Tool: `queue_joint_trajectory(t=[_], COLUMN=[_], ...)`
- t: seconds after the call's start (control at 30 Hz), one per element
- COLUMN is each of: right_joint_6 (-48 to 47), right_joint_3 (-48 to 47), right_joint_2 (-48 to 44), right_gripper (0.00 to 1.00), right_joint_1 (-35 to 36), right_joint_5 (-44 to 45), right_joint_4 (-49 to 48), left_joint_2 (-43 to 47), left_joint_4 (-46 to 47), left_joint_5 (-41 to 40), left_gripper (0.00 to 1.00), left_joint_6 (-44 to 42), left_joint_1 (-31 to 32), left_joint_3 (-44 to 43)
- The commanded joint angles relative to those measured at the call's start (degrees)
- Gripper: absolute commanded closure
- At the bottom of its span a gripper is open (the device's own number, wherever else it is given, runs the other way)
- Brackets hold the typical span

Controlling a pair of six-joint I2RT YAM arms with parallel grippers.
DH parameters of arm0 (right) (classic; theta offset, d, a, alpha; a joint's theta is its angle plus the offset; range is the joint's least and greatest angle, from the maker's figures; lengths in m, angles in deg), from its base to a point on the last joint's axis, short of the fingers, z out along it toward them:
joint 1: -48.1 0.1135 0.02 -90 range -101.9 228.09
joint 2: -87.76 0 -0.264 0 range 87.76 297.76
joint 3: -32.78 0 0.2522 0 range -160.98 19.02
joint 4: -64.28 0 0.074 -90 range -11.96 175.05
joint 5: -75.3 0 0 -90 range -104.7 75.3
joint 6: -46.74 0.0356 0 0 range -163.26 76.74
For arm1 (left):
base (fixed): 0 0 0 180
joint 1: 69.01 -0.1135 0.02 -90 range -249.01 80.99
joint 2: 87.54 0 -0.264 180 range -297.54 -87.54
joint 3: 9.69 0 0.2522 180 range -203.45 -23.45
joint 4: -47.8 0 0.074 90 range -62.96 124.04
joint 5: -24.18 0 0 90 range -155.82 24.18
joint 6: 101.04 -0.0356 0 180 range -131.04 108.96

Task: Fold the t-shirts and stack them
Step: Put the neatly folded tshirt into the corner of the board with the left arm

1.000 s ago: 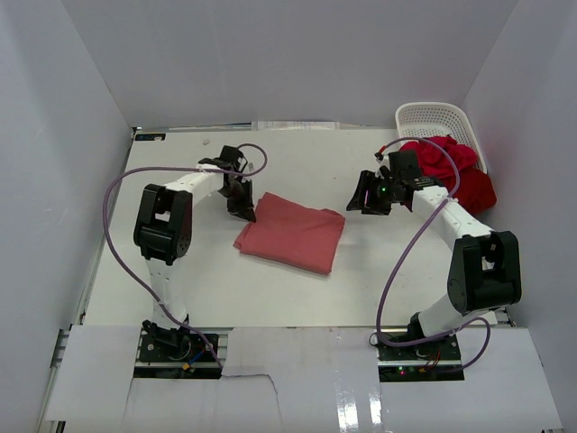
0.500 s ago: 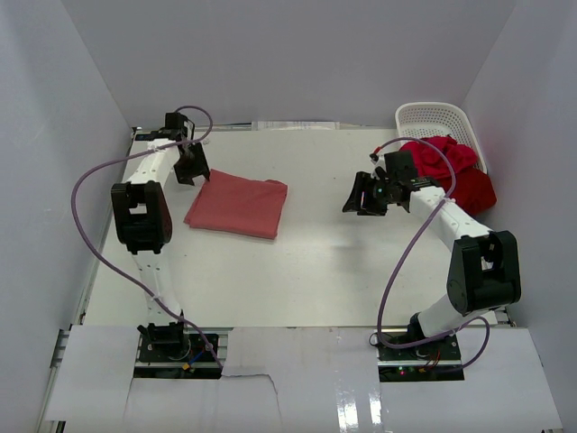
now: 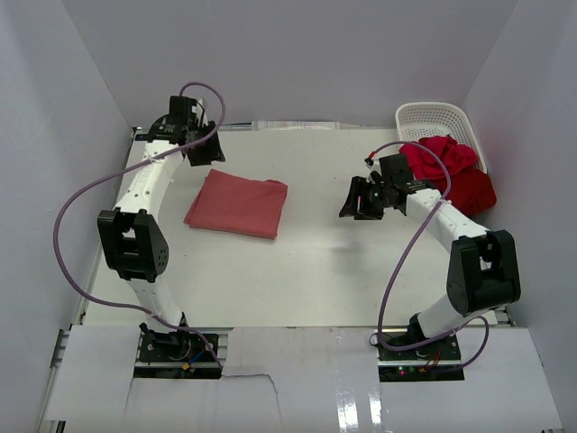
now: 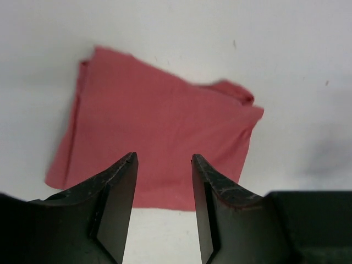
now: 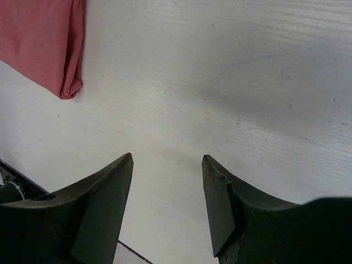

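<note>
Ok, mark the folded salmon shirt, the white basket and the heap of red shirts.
folded salmon shirt (image 3: 236,204): top view, middle of its upper face.
white basket (image 3: 431,117): top view, bare lattice inside.
heap of red shirts (image 3: 460,162): top view, centre of the cloth.

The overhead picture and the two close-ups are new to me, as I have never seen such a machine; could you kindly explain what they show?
The overhead view looks down on two white-and-black robot arms bolted at the near edge of a white table. Each arm ends in a two-finger gripper, and each wrist carries a small camera. The two close-ups come from those cameras, so the dark wedges at the bottom of them are the arm's own fingers.

The left gripper is at the far left of the table. It is open and holds nothing. Its camera looks past the fingers at a folded dusty salmon-red cloth t-shirt lying flat on the table.

The right gripper is also open and empty, over bare table.

At the far right stands a white plastic lattice basket. A heap of crumpled crimson and darker red shirts lies at its near end, not yet folded.
</note>
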Motion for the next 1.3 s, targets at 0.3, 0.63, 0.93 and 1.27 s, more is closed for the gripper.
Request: queue_joint_trajectory(t=[0.3, 0.63, 0.93, 1.27], right_joint_6=[0.1, -0.4, -0.2, -1.2], right_joint_3=[0.1, 2.0, 2.9, -0.1], right_joint_2=[-0.4, -1.8, -3.9, -4.0], right_gripper=[0.4, 0.4, 0.4, 0.4], right_joint_1=[1.1, 1.1, 1.1, 1.2], right_joint_5=[-0.4, -0.3, -1.9, -4.3], right_joint_4=[-1.8, -2.3, -3.3, -2.8], left_joint_2=[-3.2, -11.7, -18.8, -23.8], left_joint_4=[2.0, 2.7, 0.9, 1.3], left_joint_5=[5.1, 0.3, -2.5, -1.9], left_gripper=[0.55, 0.55, 0.55, 0.57], left_joint_6=[1.6, 1.0, 1.4, 0.2], left_joint_1=[10.1, 10.5, 10.4, 2.8], left_joint_3=[13.8, 10.2, 7.0, 2.7])
